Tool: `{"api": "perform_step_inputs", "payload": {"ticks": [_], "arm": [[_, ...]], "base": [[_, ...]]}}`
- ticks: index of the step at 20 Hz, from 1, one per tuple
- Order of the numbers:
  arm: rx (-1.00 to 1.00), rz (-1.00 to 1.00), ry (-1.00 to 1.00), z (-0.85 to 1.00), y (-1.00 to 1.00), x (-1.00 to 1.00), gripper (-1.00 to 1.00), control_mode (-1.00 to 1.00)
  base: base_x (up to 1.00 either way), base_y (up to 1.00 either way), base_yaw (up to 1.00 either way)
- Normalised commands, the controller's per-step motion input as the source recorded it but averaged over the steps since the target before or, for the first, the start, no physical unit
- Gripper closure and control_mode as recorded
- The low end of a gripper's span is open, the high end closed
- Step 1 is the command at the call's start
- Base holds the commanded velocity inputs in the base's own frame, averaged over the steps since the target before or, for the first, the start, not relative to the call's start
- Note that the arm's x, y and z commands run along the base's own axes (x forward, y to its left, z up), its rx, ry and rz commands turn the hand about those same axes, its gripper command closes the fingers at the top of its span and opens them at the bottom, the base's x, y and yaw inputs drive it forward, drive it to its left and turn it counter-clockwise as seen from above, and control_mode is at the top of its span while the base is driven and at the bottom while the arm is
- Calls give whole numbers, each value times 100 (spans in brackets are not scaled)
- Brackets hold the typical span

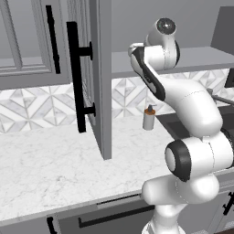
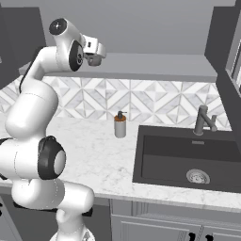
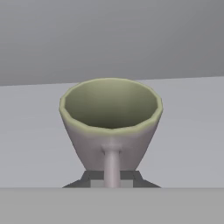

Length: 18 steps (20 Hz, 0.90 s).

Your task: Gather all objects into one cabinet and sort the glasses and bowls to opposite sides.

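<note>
Left base view: white arm (image 1: pixel 192 114) rising from lower right, elbow bent, reaching up and back toward a grey shelf (image 1: pixel 201 59) above the backsplash. Wrist turned away behind the upper link, so the claw itself hidden here. Open grey cabinet door (image 1: pixel 98 77) with a black bar handle (image 1: pixel 75 75) standing edge-on left of the arm. Soap dispenser (image 1: pixel 149 118) upright on the marble desk (image 1: pixel 50 164), near the backsplash, just beside the dark sink.

Right base view: arm climbing from lower left, hand at the top, claw (image 2: pixel 96 59) pointed forward over the grey shelf (image 2: pixel 155 66). Too small and dark to read the jaws here. Dispenser (image 2: pixel 120 124) on the desk (image 2: pixel 94 155) left of the black sink (image 2: pixel 188 157); faucet (image 2: pixel 203 120) behind the basin.

Hand view: grey mug (image 3: pixel 110 120) with an olive-green rim, upright on a flat grey surface (the shelf, apparently), close and centred. Handle (image 3: pixel 112 166) facing the camera, running straight down between the dark tips (image 3: pixel 112 178) at the bottom edge. Claw drawn in narrow, pinching that handle. Mug interior pale green, nothing visible inside. Plain grey wall behind.
</note>
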Motion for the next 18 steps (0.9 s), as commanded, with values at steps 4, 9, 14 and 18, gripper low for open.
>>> {"api": "perform_step_inputs", "payload": {"ticks": [4,9,14,18], "arm": [[0,1,0,0,0,-6,100,-100],[0,9,-2,0,0,-70,100,-100],[0,15,-5,0,-8,-99,100,-100],[-9,17,-4,2,-3,-100,100,-100]], "base": [[0,0,0],[0,0,0],[0,0,0],[0,0,0]]}}
